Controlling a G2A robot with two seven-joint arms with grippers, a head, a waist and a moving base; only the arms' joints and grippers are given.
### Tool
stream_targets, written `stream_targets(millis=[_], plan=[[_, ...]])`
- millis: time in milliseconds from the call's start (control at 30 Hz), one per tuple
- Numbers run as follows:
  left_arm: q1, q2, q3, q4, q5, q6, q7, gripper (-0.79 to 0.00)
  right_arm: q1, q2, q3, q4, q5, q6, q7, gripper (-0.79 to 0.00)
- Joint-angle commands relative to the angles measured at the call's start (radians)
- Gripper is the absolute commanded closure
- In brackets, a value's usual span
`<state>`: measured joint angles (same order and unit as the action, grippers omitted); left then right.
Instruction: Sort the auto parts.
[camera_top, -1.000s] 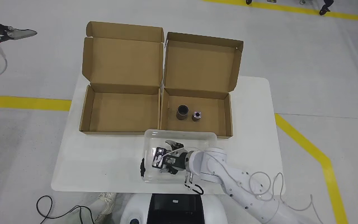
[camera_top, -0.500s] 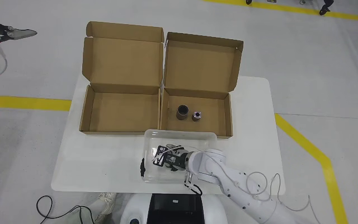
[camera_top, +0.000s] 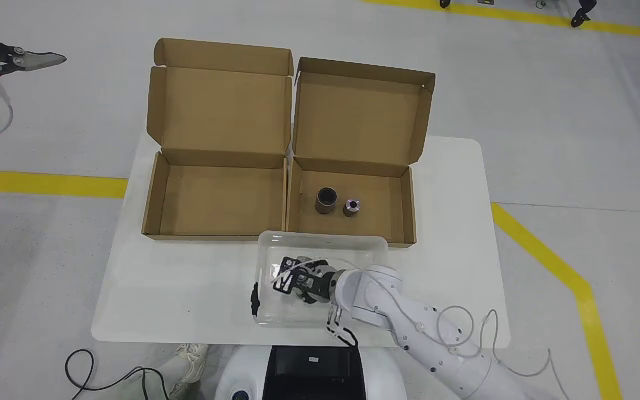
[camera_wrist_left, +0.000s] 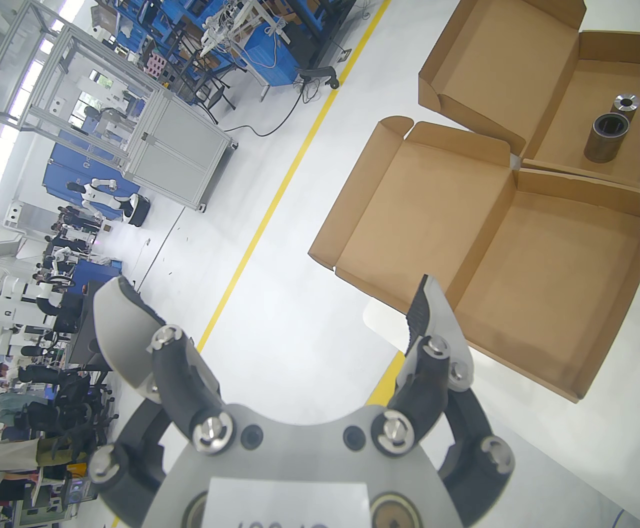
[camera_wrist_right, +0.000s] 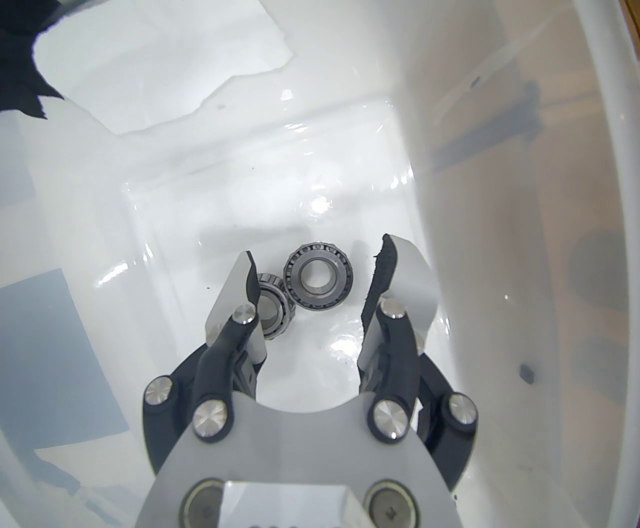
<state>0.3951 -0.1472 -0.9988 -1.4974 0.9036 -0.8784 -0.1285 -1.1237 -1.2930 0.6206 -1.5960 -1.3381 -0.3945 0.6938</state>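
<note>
Top view: two open cardboard boxes sat side by side on the white table (camera_top: 450, 200). The left box (camera_top: 215, 200) showed its bare floor. The right box (camera_top: 385, 205) held a dark sleeve (camera_top: 327, 201) with a small bushing (camera_top: 349, 207) just beside it. A clear bin (camera_top: 322, 236) stood in front of the boxes, with the right gripper (camera_top: 297, 279) reaching down inside it.

Left wrist view: the left gripper (camera_wrist_left: 272, 305) hung over the floor off the table's edge, fingers spread wide and holding nothing.

Right wrist view: the right gripper's fingers were apart. A larger bearing (camera_wrist_right: 318, 277) lay on the bin floor between them. A smaller bearing (camera_wrist_right: 270, 305) touched it, next to one finger.
</note>
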Motion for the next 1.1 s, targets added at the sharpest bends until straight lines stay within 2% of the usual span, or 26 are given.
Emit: stream_targets(millis=[0, 367, 533, 667, 933, 1067], plan=[[0.000, 0.000, 0.000, 0.000, 0.000, 0.000, 0.000, -0.785, 0.000, -0.001, 0.001, 0.002, 0.001, 0.001, 0.002, -0.394], [0.000, 0.000, 0.000, 0.000, 0.000, 0.000, 0.000, -0.785, 0.003, -0.012, -0.002, 0.009, 0.000, 0.015, 0.047, -0.379], [0.000, 0.000, 0.000, 0.000, 0.000, 0.000, 0.000, -0.785, 0.009, -0.018, -0.007, 0.015, -0.001, 0.018, 0.057, -0.219], [0.000, 0.000, 0.000, 0.000, 0.000, 0.000, 0.000, -0.785, 0.014, -0.023, -0.010, 0.021, -0.003, 0.019, 0.058, 0.000], [0.000, 0.000, 0.000, 0.000, 0.000, 0.000, 0.000, -0.785, -0.003, -0.022, -0.003, -0.026, -0.043, 0.029, 0.037, 0.000], [0.000, 0.000, 0.000, 0.000, 0.000, 0.000, 0.000, -0.785, -0.025, -0.012, 0.022, -0.066, -0.053, 0.003, -0.020, 0.000]])
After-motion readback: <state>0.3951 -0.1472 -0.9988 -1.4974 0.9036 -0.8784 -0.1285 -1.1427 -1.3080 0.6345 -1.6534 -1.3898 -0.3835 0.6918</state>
